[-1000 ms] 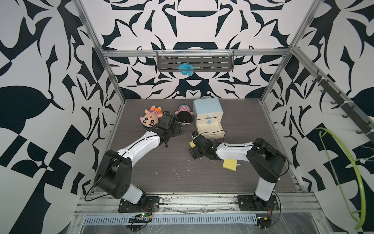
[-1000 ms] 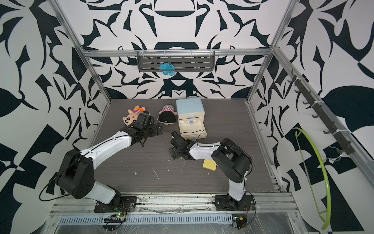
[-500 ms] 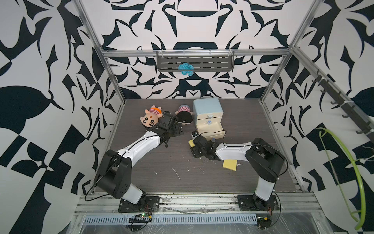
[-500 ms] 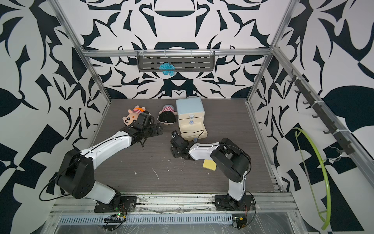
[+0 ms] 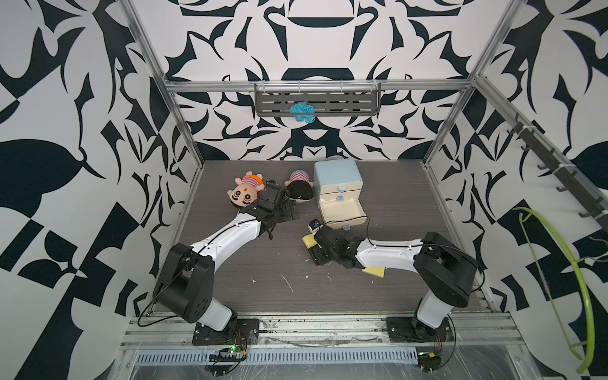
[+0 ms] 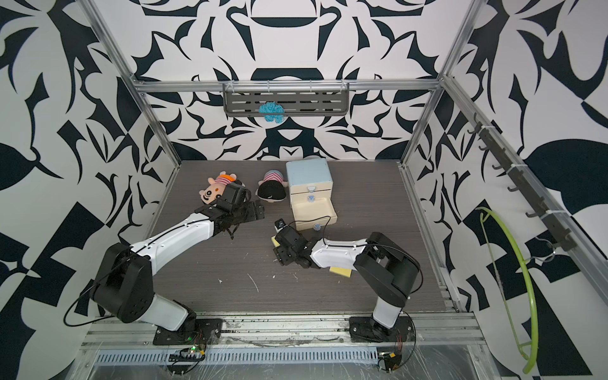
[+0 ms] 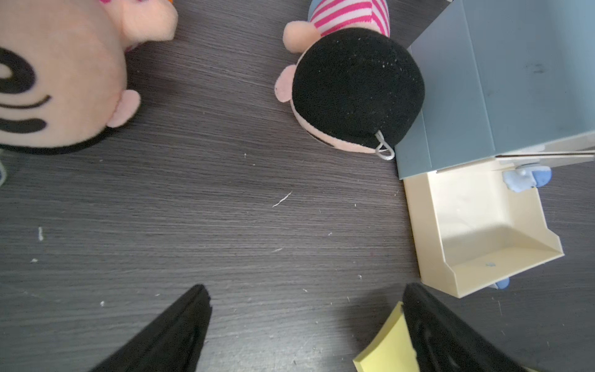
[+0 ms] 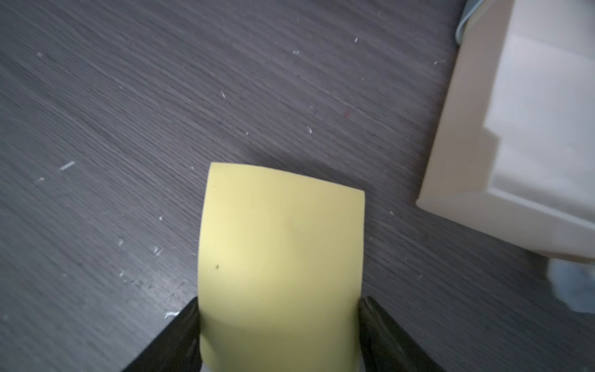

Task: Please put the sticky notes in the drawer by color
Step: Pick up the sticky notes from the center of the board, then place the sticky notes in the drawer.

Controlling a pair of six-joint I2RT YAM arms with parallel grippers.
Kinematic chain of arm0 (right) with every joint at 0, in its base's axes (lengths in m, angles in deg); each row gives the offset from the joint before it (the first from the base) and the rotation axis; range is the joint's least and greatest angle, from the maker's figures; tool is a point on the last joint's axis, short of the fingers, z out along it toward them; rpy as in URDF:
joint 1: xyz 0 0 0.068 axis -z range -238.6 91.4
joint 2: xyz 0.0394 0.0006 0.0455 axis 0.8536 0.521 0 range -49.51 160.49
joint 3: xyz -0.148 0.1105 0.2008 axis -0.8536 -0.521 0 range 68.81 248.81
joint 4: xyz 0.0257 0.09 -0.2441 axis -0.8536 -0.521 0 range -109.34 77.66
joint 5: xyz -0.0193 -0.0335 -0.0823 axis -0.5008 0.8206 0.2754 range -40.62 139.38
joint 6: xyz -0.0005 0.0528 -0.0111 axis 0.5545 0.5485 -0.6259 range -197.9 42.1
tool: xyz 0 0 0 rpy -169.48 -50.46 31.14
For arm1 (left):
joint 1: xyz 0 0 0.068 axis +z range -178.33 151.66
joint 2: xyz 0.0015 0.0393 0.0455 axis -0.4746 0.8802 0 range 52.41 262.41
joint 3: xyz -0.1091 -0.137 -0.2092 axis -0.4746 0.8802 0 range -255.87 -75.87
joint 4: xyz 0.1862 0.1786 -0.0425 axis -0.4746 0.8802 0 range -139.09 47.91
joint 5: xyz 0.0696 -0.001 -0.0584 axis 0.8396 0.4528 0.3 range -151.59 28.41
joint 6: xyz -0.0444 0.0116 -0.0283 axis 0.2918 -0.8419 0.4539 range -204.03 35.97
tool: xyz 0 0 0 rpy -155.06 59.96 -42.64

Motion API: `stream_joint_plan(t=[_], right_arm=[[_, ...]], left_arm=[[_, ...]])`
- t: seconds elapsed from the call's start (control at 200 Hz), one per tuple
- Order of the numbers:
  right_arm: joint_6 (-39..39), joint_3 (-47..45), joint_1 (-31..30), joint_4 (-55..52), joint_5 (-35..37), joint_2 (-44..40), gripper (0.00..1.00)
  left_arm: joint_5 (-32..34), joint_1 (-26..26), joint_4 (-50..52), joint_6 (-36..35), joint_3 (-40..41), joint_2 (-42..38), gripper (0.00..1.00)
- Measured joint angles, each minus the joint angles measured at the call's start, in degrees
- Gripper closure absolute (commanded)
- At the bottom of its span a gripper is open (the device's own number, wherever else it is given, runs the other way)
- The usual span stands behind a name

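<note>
Clamping a flat square yellow paper sticky-note pad (image 8: 280, 244) by two opposite edges, your right gripper (image 8: 278, 309) is just beside the pulled-out bottom cream tray (image 5: 343, 210) of the small pale blue plastic drawer cabinet (image 5: 335, 174). Your left gripper (image 7: 304, 286) hangs spread wide above the dark wood-grain tabletop (image 7: 225, 209).

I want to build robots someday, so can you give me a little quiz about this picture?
1. True or false: the bottom cream plastic drawer of the small pale blue cabinet is pulled out.
2. The flat square paper sticky-note pad gripped by the right hand is: A) pink B) yellow C) green.
3. Fill in: the left hand is ___ and holds nothing.
Key: 1 true; 2 B; 3 open.
</note>
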Motion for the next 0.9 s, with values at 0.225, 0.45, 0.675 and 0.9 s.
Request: stream_joint_plan(t=[0.225,0.45,0.675,0.9], right_arm=[[0.0,-0.2,1.1,0.0,-0.2,-6.5,0.24],[-1.6,-0.1,5.9,-1.0,-0.4,-10.8,0.24],[-4.3,0.9,15.3,-2.4,-1.2,-10.2,0.24],[-5.8,2.5,20.2,-2.4,-3.1,-5.0,0.24]], left_arm=[[-0.2,0.0,0.0,-0.4,-0.1,0.2,0.01],[-0.6,0.0,0.0,-0.5,-1.0,1.0,0.01],[-1.5,0.0,0.0,-0.8,-1.6,1.6,0.01],[-2.3,0.0,-0.1,-0.8,-1.9,1.7,0.01]])
